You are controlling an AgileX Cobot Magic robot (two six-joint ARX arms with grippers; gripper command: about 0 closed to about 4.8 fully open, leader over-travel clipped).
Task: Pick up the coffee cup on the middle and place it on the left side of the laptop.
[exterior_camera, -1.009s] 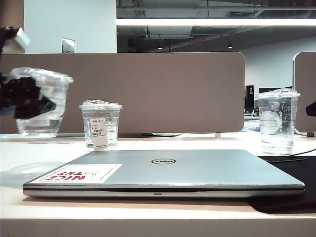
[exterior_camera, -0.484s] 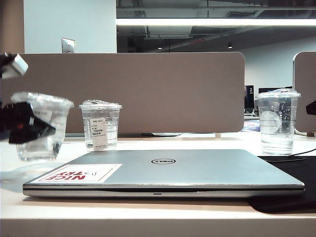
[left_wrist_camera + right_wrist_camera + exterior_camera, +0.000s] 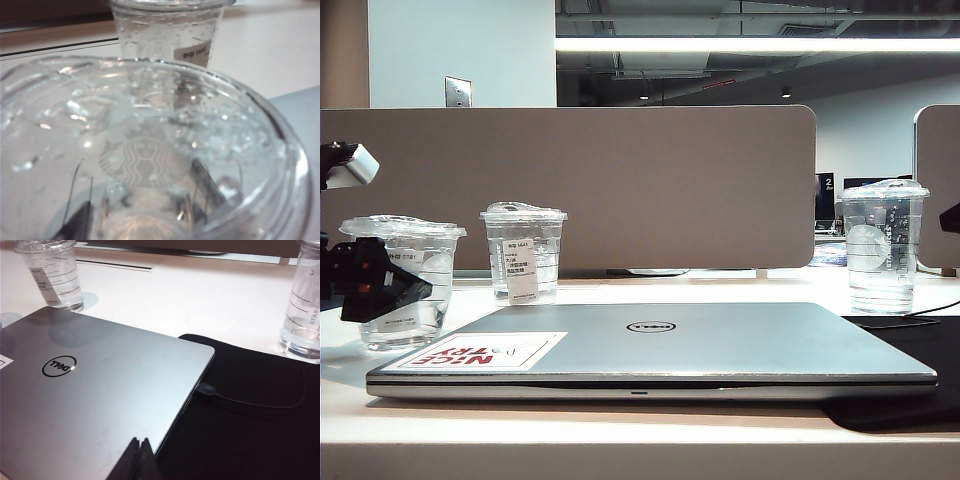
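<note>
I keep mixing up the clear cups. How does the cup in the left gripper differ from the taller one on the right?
The coffee cup is short and held by the left gripper beside the laptop; the taller cup is narrower and stands free, far right. The right gripper, shut, hovers to the right of the laptop. Both are clear, lidded plastic.

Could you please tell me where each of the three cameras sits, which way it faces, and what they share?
Exterior: low at the table's edge, facing the laptop and divider; left gripper holds the coffee cup.
Left wrist: above the held cup's lid, looking over it toward the second cup.
Right wrist: to the right of the laptop, looking down; shut right gripper shows.
Shared: laptop, second cup.
</note>
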